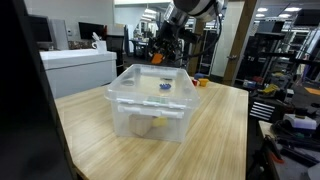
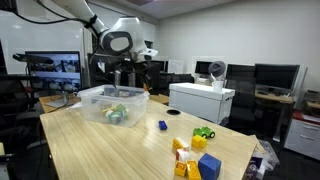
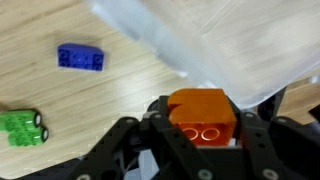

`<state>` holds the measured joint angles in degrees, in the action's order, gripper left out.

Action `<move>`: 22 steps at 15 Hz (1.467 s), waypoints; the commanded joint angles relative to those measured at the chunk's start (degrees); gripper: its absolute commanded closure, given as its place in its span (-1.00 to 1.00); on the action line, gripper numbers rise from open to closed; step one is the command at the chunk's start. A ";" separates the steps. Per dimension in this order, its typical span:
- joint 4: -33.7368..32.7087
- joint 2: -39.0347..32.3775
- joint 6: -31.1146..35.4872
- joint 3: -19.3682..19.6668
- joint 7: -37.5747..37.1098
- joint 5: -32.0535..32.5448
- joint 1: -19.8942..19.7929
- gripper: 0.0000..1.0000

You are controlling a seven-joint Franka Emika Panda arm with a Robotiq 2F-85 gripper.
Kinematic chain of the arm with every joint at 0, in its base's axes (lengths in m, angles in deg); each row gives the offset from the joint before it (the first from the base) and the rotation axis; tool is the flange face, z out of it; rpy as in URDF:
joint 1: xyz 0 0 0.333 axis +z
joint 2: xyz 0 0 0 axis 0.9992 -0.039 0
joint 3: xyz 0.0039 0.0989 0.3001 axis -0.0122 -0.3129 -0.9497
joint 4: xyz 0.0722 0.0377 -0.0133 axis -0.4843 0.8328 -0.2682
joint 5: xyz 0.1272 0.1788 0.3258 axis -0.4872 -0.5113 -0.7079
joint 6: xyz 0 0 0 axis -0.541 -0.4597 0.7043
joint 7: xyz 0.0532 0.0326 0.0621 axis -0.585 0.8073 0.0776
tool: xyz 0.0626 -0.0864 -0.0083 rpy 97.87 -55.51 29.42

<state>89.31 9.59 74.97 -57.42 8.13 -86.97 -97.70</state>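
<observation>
My gripper (image 3: pixel 200 135) is shut on an orange toy brick (image 3: pixel 201 112), seen close up in the wrist view. It hangs above the edge of a clear plastic bin (image 3: pixel 230 40). In both exterior views the gripper (image 1: pixel 160 52) (image 2: pixel 128 68) is held over one side of the bin (image 1: pixel 150 100) (image 2: pixel 110 105), which holds a few toys. A blue brick (image 3: pixel 82 58) and a green piece (image 3: pixel 25 128) lie on the wooden table below.
On the wooden table (image 2: pixel 120 150) lie a blue brick (image 2: pixel 162 125), a green toy (image 2: pixel 203 133) and a cluster of yellow, red and blue blocks (image 2: pixel 192 160). A white cabinet (image 2: pixel 200 100) and office desks with monitors stand around it.
</observation>
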 commanded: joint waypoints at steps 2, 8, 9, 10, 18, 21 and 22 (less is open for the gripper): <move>12.73 11.01 -4.53 -3.47 12.34 -8.79 4.05 0.46; 14.22 12.88 -8.37 1.43 10.70 -5.95 4.98 -0.95; 13.77 12.51 -8.16 2.77 10.49 -5.90 4.32 -0.98; 13.31 12.12 -7.80 4.37 10.12 -5.68 3.56 -1.00; 8.45 4.25 -5.53 12.52 6.43 -4.32 -2.83 -1.00; 6.41 -1.66 -3.16 11.85 6.82 -5.70 -3.29 -1.00; 5.45 -3.76 -1.82 11.41 6.33 -5.64 -3.21 -1.00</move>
<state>97.17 9.93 71.00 -44.79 16.44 -92.75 -100.56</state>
